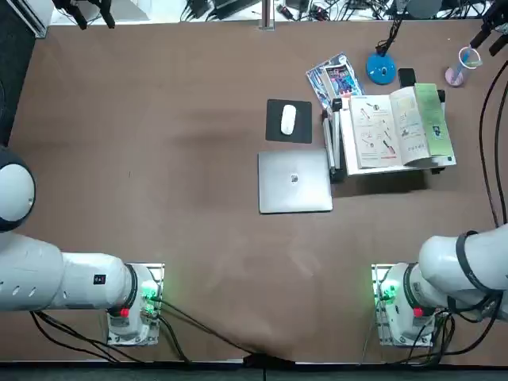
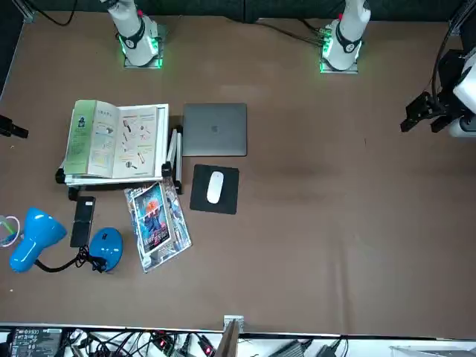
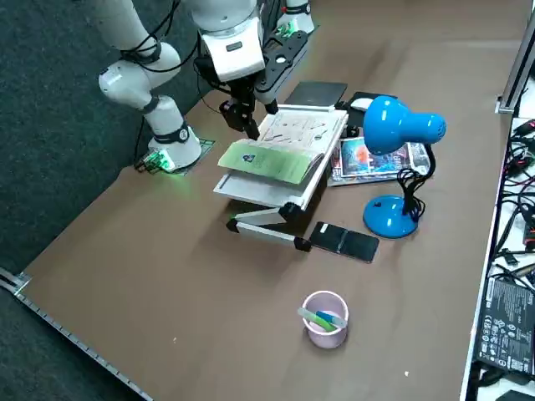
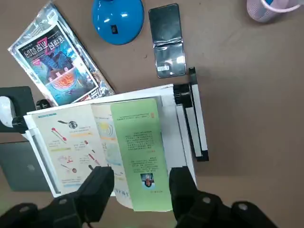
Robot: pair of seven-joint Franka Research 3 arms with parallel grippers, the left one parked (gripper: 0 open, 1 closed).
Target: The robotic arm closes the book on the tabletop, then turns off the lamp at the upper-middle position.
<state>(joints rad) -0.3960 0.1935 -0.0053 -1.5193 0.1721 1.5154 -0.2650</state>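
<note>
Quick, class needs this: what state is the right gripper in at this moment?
Right gripper: open, fingers apart, holding nothing, above the near edge of the open book.

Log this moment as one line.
right gripper: open, above book's near edge | book: open on white stand | lamp: beyond book | closing: not done

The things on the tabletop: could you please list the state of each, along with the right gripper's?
Book: open, lying on the white stand
Stand: unfolded, raised
Laptop: closed
Lamp: upright, head bent over
Cup: upright, holding pens
Right gripper: open, near the book, empty
</note>
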